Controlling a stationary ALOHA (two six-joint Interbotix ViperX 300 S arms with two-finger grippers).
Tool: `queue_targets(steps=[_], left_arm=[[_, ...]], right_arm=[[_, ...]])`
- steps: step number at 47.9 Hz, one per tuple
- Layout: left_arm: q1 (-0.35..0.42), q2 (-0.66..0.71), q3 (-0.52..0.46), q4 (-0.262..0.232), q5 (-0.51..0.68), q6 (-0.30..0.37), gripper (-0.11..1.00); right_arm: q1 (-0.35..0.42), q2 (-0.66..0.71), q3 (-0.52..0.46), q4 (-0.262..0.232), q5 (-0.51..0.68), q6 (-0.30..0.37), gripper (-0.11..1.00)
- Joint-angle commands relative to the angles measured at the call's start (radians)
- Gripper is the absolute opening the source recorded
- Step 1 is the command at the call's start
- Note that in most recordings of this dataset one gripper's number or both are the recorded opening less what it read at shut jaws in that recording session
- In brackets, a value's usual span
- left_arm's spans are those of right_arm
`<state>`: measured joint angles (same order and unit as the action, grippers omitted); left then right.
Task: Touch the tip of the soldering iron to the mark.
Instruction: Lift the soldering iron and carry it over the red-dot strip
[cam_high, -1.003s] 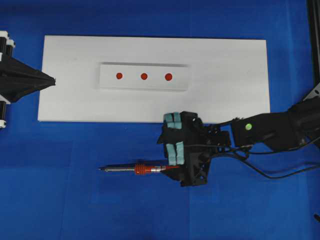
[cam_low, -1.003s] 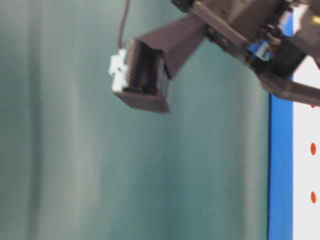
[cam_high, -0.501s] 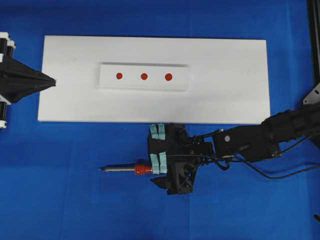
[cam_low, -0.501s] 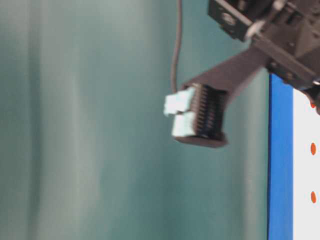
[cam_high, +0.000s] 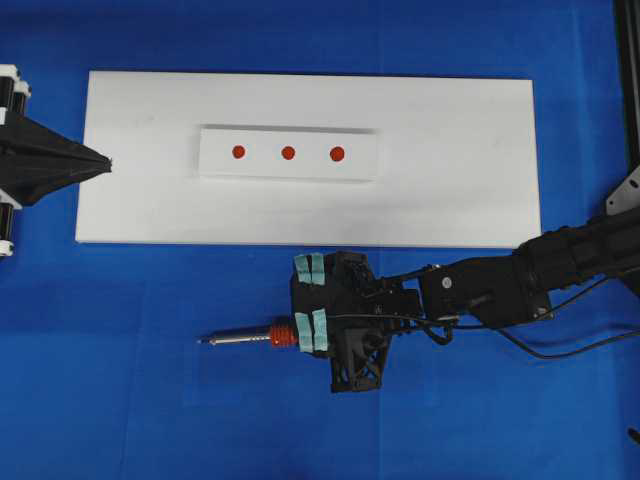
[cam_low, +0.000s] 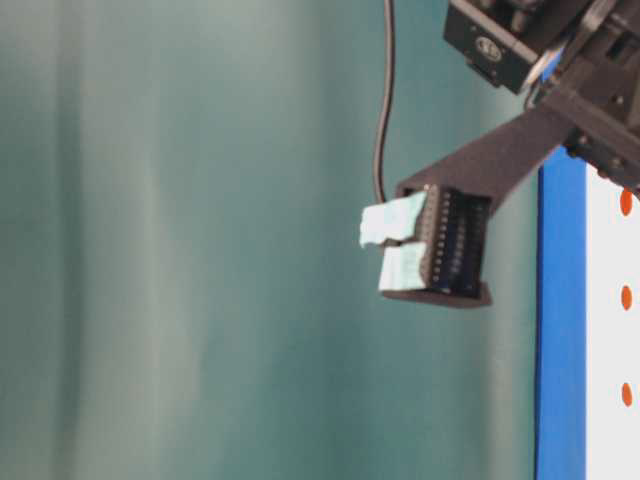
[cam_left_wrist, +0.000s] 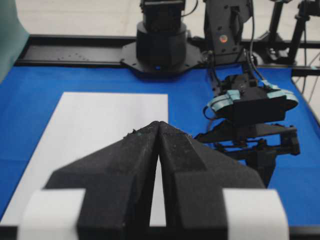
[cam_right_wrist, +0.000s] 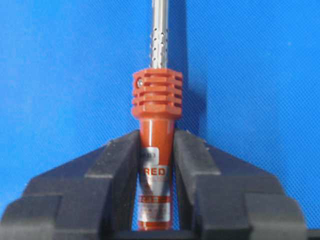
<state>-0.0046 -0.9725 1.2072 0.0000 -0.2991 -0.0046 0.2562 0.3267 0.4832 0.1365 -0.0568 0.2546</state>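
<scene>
Now the right gripper (cam_right_wrist: 156, 165) is clamped on the iron (cam_high: 262, 338), which lies on the cloth (cam_high: 150, 400) off the board's (cam_high: 450, 190) near edge. Next: lift, swing the tip to a mark (cam_high: 288, 153). Left gripper (cam_left_wrist: 159, 150) rests closed.

We see the iron's (cam_right_wrist: 155, 150) tip cut off at the wrist view's top; the pincer (cam_high: 312, 330) covers its handle overhead.
</scene>
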Motion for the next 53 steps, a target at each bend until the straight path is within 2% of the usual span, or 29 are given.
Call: queue_targets(steps=[1, 18, 27, 37, 53], left_arm=[[0.002, 0.003, -0.011, 0.002, -0.009, -0.002, 0.00], [0.003, 0.003, -0.009, 0.002, -0.009, -0.003, 0.00], [0.002, 0.003, -0.009, 0.002, -0.009, -0.003, 0.00], [0.003, 0.003, -0.008, 0.002, -0.009, -0.005, 0.00], [0.002, 0.003, -0.006, 0.002, -0.009, -0.015, 0.00]], right_arm=[[0.006, -0.015, -0.017, 0.003, -0.008, -0.002, 0.06], [0.009, -0.017, -0.009, 0.003, -0.083, -0.002, 0.06], [0.006, -0.054, -0.005, 0.003, -0.061, -0.003, 0.06], [-0.015, -0.181, -0.009, 0.000, 0.081, -0.006, 0.06], [-0.017, -0.362, -0.064, -0.051, 0.360, -0.005, 0.06]])
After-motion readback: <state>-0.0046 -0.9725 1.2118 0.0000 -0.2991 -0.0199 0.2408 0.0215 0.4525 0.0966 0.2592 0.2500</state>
